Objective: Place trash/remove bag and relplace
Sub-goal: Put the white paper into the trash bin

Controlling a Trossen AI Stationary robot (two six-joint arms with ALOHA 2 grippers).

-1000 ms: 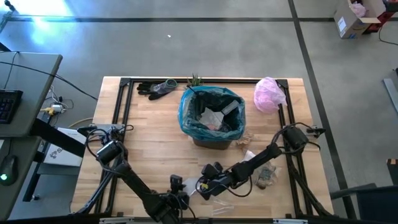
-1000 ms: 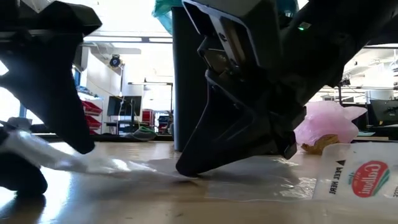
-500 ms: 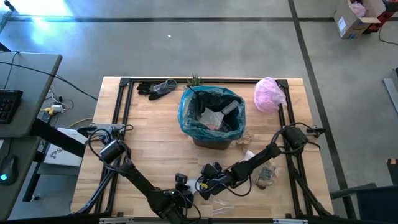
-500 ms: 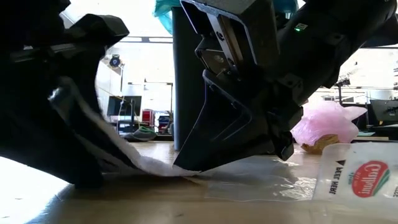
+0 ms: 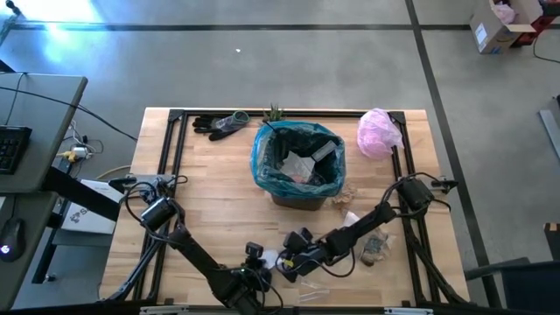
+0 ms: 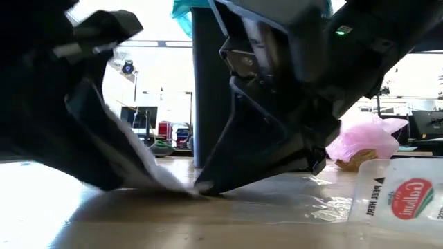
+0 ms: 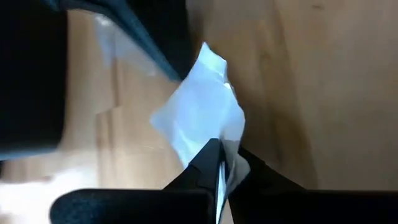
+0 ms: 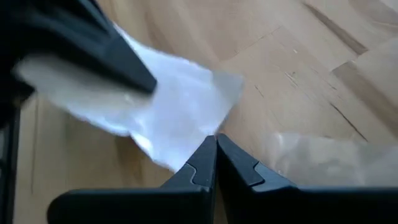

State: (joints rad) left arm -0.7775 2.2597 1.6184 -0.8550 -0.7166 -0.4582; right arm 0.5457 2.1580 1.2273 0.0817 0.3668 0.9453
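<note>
So the table (image 5: pixel 210 188) is a wood slab with a black frame around its edge, and the bin sits in the middle toward the back with the teal bag (image 5: pixel 262 157) folded over its rim, some trash already inside. Gloves (image 5: pixel 219 123) and a little plant (image 5: pixel 276 112) sit along the back edge, and a pink bag (image 5: pixel 379 133) is at the back right corner.

Both arms stretch low along the front edge and meet there. The right gripper (image 5: pixel 284 262) has its fingers pressed together on one corner of a white scrap (image 7: pixel 202 115). The left gripper (image 5: pixel 259 273) is pinched onto the opposite end of the same scrap, which lies right by the front edge. Clear wrappers (image 6: pixel 291 197) lie flat just beside them, and a brownish lump (image 5: pixel 374 249) sits further right. Bare wood lies between the grippers and the bin.
</note>
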